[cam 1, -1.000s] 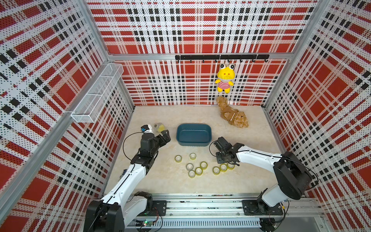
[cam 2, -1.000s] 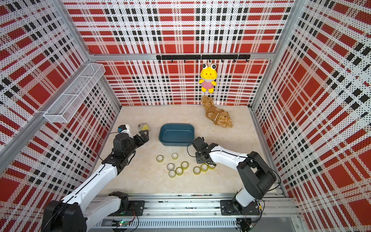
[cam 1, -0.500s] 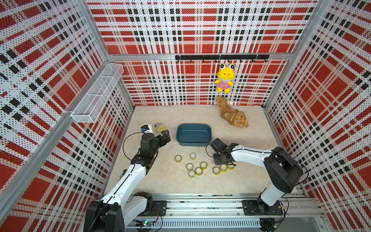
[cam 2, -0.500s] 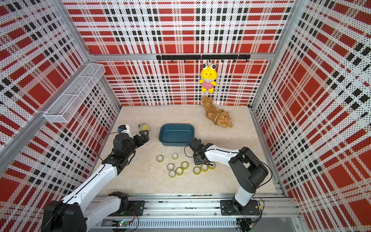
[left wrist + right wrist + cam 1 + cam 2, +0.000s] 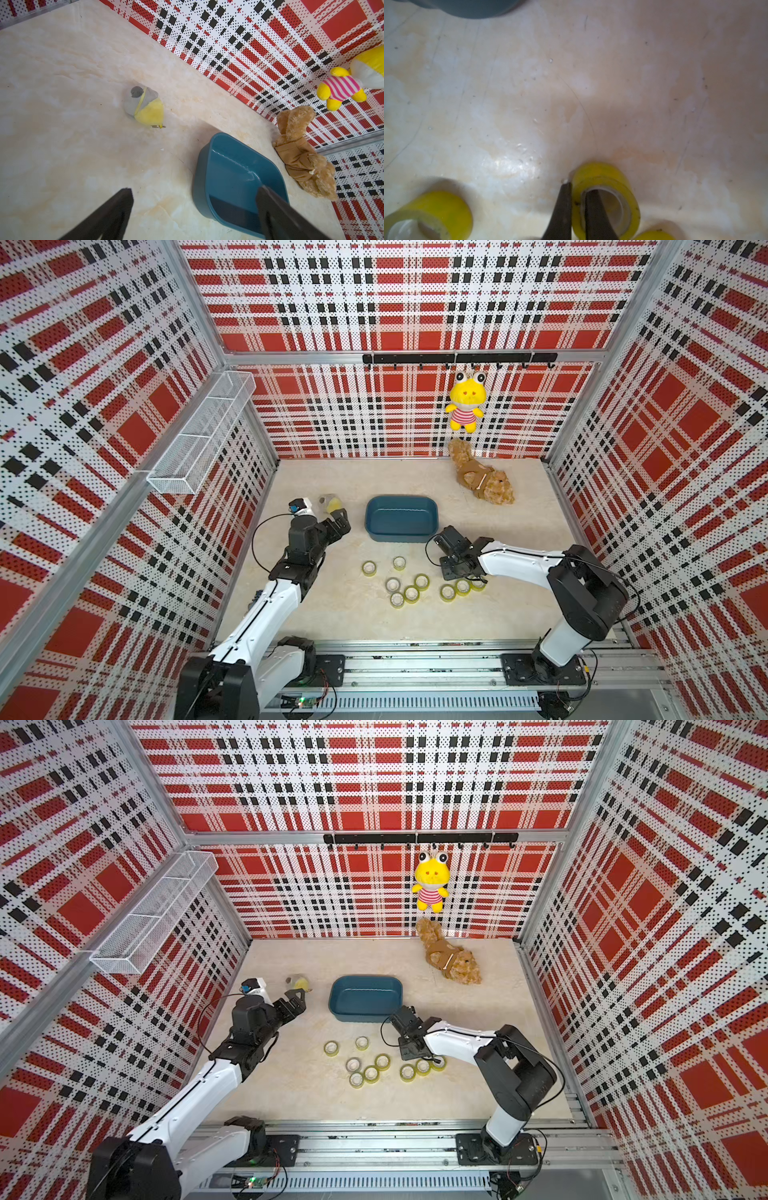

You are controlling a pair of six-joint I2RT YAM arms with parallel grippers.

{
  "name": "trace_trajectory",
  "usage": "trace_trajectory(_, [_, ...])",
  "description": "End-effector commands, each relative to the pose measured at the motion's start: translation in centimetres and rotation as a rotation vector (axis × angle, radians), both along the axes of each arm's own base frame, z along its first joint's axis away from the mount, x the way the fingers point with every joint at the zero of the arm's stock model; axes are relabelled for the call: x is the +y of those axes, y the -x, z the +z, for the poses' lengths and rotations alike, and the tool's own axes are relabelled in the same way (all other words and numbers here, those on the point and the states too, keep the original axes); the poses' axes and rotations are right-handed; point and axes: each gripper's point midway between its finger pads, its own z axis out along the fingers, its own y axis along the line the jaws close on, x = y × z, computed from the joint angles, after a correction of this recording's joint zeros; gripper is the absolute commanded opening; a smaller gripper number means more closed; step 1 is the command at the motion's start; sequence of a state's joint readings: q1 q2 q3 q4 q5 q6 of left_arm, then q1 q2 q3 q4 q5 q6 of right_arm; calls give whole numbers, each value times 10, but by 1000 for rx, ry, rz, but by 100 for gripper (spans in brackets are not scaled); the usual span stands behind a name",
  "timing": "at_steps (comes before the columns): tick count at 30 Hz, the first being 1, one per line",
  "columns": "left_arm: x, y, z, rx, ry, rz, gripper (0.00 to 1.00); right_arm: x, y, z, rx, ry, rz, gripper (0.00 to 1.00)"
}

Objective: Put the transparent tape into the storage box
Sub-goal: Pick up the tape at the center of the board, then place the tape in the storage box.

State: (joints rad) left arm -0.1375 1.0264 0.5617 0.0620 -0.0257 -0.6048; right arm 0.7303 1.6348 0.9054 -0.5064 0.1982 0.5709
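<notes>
So right claw is clenched on the wall of a transparent tape roll, five o'clock off the storage box, just bare teal floor inside; left claw hangs released.

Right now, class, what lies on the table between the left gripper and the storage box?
Nothing: only bare tabletop separates the left gripper from the storage box, shown in both top views.

Left tool spread wide, hanging left of the box. Box upright on desk. Grey-yellow plush well apart from box. Brown bear just beside box, by the wall. Striped doll on the wall, farther from box.
</notes>
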Motion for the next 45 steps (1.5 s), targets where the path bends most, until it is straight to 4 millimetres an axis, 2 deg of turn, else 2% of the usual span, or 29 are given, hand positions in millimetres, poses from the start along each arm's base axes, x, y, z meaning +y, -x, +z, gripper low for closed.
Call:
trace_trajectory(1, [3,3,3,-12,-7,3,99,-5,-8,38,-104,-26,-30,0])
trace_trajectory(8, [2,3,9,-26,5,-3,99,2,-14,86,-178,-102,-14,0])
trace_trajectory(11, [1,2,11,-29,5,-6,99,9,-23,104,-200,-119,1,0])
trace_trajectory(15, [-1,-1,10,-28,6,-17,99,30,-52,130,-242,-143,44,0])
trace_trajectory(18, [-7,-6,9,-21,15,-43,99,60,-74,141,-236,-193,96,0])
trace_trajectory(21, [-8,-9,7,-15,17,-51,99,84,-97,138,-222,-214,125,0])
trace_trajectory(26, [-8,-9,8,-18,20,-53,99,128,-130,110,-152,-244,172,0])
trace_trajectory(29, [-9,-7,7,-16,25,-60,99,140,-141,93,-122,-231,180,0])
trace_trajectory(30, [-10,-6,8,-16,30,-65,99,140,-144,88,-116,-215,177,15])
trace_trajectory(32, [-12,-5,7,-14,38,-78,99,140,-147,82,-111,-200,175,37])
trace_trajectory(33, [-13,-5,6,-12,42,-81,99,140,-148,82,-115,-198,172,46])
trace_trajectory(34, [-14,-4,5,-9,45,-86,99,139,-148,83,-121,-199,169,51])
trace_trajectory(36, [-15,-4,3,-4,46,-90,99,139,-149,87,-134,-209,168,57])
trace_trajectory(40, [-20,-4,0,6,51,-108,99,133,-151,107,-167,-220,160,60])
trace_trajectory(45, [-46,-1,0,20,20,-157,99,112,-148,148,-242,-223,136,64])
